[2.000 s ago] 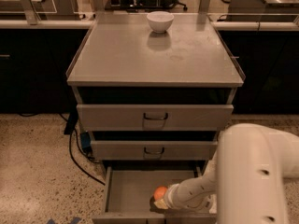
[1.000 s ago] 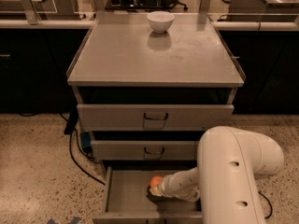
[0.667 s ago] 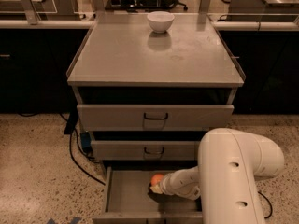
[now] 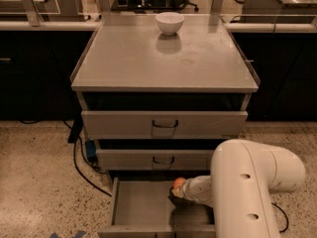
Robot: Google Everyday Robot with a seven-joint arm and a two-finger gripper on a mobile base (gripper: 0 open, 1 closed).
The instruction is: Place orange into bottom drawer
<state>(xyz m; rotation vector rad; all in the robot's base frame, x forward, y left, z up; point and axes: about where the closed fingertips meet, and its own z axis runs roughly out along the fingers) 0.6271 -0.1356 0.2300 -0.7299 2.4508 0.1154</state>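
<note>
One orange at the gripper's tip, over the open bottom drawer

At the far left of the frame, speckled floor (image 4: 34, 182) runs up to dark counter fronts. A black cable (image 4: 81, 171) trails across it toward the foot of the cabinet, and a small blue object (image 4: 90, 150) sits where the cable meets the cabinet's left side.

The grey cabinet fills the middle of the frame. Its flat top (image 4: 148, 63) carries a white bowl (image 4: 170, 23), which stands upright near the back edge, close to centre. Below the top, the upper drawer (image 4: 114, 124) and the middle drawer (image 4: 124, 158) are both pushed in, each with a dark handle at the centre of its front.

The bottom drawer (image 4: 138, 207) is pulled out toward the lower edge of the frame, and the left part of its grey floor is bare.

The orange (image 4: 179, 183) sits inside the outline of this drawer, toward its back and right of centre, just under the front of the middle drawer. Only its upper part shows, as a small bright cap. It lies directly against the gripper (image 4: 175, 193), on the gripper's upper left end, with no gap visible between them. I cannot tell whether it rests on the drawer floor or hangs above it.

The gripper shows as a pale shape toward the back of the drawer, pointing left. It is clamped on the fruit.

Further right, the thick white arm (image 4: 247, 182) fills the lower right of the frame and hides the drawer's right side.
</note>
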